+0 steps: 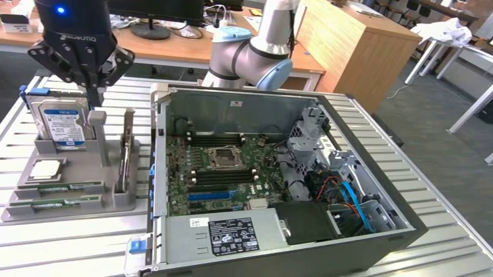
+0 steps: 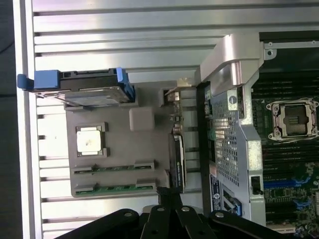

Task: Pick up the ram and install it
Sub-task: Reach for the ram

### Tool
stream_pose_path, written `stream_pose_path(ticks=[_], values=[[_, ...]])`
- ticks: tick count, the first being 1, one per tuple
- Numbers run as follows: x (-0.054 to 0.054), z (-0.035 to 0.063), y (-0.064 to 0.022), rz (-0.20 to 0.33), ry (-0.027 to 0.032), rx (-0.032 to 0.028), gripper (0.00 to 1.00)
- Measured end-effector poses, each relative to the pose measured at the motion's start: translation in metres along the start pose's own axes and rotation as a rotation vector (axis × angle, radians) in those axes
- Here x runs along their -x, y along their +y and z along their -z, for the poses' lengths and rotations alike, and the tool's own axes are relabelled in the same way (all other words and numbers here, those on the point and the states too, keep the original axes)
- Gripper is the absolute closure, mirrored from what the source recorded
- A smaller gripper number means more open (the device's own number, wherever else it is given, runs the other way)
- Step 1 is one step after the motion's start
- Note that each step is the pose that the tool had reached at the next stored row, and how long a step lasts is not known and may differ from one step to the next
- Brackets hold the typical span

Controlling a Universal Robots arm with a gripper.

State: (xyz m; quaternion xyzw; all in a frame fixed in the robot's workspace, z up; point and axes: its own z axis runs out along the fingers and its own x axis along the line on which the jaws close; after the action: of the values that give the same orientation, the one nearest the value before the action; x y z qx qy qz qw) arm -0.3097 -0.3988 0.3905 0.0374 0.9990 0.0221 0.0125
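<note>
From the exterior view, the gripper [image 1: 93, 98] hangs over the back of the gray tray [image 1: 112, 202]. Its fingers are pressed together and hold nothing. Two green ram sticks [image 1: 69, 186] lie flat in the tray's front slots, apart from the gripper.

From the wrist view, the ram sticks [image 2: 113, 168] lie side by side near a silver chip [image 2: 90, 140]. The gripper [image 2: 167, 194] is empty.

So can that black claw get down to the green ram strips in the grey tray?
Probably yes. The ram lies flat in the grey holder with nothing over it, and the gripper hangs above that holder, by the hard drive. Its fingers are shut, so they would need opening.
</note>
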Motion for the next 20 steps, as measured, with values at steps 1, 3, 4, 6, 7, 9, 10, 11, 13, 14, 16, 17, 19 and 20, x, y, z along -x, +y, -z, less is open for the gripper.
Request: stream_pose_path(ticks=[1,3,4,6,7,9,10,11,13,14,16,17,19,20], values=[[-0.002,0.0000,-0.0002,0.000,0.0000,0.0000,0.90],[-0.006,0.0000,-0.0005,0.000,0.0000,-0.0001,0.90],[-0.009,-0.0001,-0.0007,0.000,-0.0001,-0.0001,0.90],[-0.013,-0.0001,-0.0010,0.000,0.0000,-0.0002,0.90],[-0.016,-0.0002,-0.0012,0.000,0.0000,-0.0003,0.90],[-0.020,-0.0002,-0.0015,0.000,0.0000,-0.0004,0.90],[-0.022,-0.0003,-0.0017,0.000,0.0000,-0.0005,0.90],[-0.025,-0.0003,-0.0018,0.000,0.0000,-0.0005,0.90],[-0.030,-0.0005,-0.0023,0.000,-0.0001,-0.0005,0.90],[-0.032,-0.0005,-0.0025,0.000,-0.0001,-0.0006,0.90],[-0.037,-0.0006,-0.0028,0.000,-0.0001,-0.0006,0.90],[-0.039,-0.0006,-0.0030,0.000,0.0000,-0.0006,0.90],[-0.043,-0.0006,-0.0033,0.000,0.0000,-0.0006,0.90],[-0.046,-0.0007,-0.0035,0.000,0.0000,-0.0007,0.90]])
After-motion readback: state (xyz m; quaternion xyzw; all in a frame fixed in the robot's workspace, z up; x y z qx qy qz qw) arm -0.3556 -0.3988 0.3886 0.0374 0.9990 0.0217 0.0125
